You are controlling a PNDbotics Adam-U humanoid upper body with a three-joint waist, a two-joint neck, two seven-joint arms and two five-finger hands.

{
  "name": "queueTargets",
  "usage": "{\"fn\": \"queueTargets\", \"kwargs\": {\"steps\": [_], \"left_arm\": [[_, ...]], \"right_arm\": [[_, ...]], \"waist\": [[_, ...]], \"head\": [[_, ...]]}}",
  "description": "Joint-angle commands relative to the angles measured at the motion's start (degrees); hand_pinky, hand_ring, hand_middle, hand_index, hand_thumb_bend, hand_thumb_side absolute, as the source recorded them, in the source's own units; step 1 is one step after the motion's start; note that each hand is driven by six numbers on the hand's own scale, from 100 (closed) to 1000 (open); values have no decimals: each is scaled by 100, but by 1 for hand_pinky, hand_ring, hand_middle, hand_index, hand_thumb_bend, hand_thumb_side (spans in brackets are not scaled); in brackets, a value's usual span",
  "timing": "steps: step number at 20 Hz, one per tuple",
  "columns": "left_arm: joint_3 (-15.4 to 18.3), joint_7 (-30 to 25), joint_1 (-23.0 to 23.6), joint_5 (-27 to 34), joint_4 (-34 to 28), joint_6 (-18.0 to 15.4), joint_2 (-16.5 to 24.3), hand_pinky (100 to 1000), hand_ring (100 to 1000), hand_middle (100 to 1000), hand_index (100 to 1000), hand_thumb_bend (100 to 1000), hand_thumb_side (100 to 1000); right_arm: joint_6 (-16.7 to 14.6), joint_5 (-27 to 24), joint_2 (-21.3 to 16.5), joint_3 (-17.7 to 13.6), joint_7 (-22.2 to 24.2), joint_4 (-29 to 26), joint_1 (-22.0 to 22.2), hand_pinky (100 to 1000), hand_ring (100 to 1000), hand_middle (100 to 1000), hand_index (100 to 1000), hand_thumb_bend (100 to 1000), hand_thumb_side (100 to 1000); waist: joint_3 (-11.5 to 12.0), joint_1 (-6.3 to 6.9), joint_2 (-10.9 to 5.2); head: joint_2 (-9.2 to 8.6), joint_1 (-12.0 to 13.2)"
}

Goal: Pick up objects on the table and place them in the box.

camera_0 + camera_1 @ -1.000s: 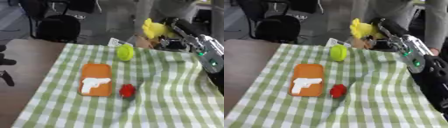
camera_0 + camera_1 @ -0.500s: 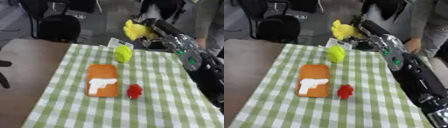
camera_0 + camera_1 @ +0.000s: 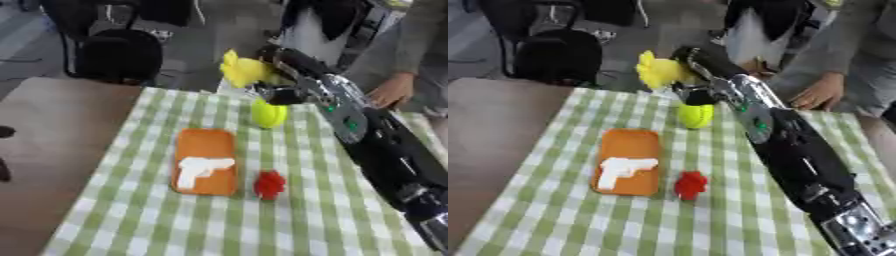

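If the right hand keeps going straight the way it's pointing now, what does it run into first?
The right hand, shut on a yellow object, points toward the table's far edge. Past that edge only floor shows, with a black chair further left, so the way looks free; depth is unclear.

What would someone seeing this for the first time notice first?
The robot's long black right arm, stretched up the right side of the green checked cloth, with its right hand holding a yellow toy above the far edge. Then the orange tray with a white gun shape at centre, beside a small red object.

Yellow toy [image 3: 241,71] aloft; green ball [image 3: 269,113], red piece [image 3: 269,184] on cloth.
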Motion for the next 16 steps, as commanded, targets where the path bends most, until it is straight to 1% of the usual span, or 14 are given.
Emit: {"fn": "queueTargets", "kwargs": {"steps": [1, 3, 6, 8, 16], "left_arm": [[-10, -15, -75, 29, -69, 3, 0, 333, 687, 817, 788, 100, 945], [-12, -15, -81, 30, -73, 3, -3, 334, 687, 816, 788, 100, 946], [-16, -21, -93, 34, -78, 6, -17, 334, 687, 816, 788, 100, 946], [-13, -19, -92, 31, -78, 6, -18, 334, 687, 816, 788, 100, 946], [-16, -16, -87, 29, -77, 4, -29, 335, 682, 814, 787, 100, 946]], "right_arm": [[-9, 156, 30, 32, 58, 29, -107, 654, 807, 802, 591, 100, 100], [-22, 185, 57, 47, 66, 50, -94, 655, 807, 804, 593, 100, 100], [-183, 291, 376, 305, 250, 204, 86, 654, 806, 804, 592, 100, 100], [-271, 363, 540, 394, 336, 298, 135, 652, 804, 805, 594, 100, 100], [-599, 562, 881, 651, 571, 397, 187, 661, 808, 808, 619, 100, 100]], "waist": [[2, -20, -109], [14, -26, -99], [14, -28, -86], [-7, -18, -88], [-47, 22, -103]], "head": [[-24, -20], [-28, -24], [-18, -10], [-14, 3], [2, 22]]}}
